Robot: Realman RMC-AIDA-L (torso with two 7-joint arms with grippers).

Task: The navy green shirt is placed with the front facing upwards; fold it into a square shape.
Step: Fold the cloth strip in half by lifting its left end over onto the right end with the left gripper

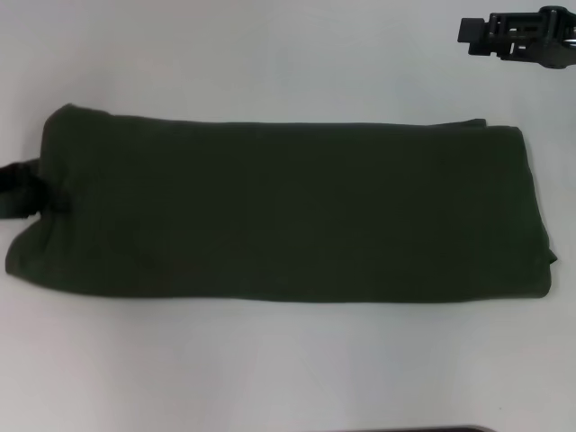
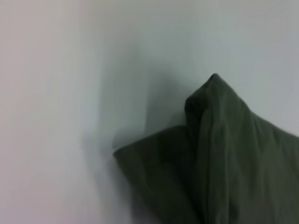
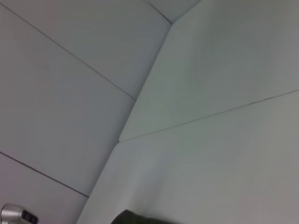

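Observation:
The navy green shirt (image 1: pixel 288 211) lies folded into a long band across the table, plain side up, with no lettering showing. My left gripper (image 1: pixel 18 189) is at the band's left end, dark against the cloth edge, which dents inward there. In the left wrist view a corner of the shirt (image 2: pixel 224 154) rises in a peak off the table. My right gripper (image 1: pixel 475 38) hangs above the table beyond the shirt's far right corner, clear of the cloth, with a gap between its two fingers and nothing in them. A sliver of the shirt (image 3: pixel 135 218) shows in the right wrist view.
The white table (image 1: pixel 270 54) surrounds the shirt on all sides. A dark edge (image 1: pixel 414 429) shows at the near border. The right wrist view shows pale panels with seams (image 3: pixel 140 98) and a small metal fitting (image 3: pixel 16 214).

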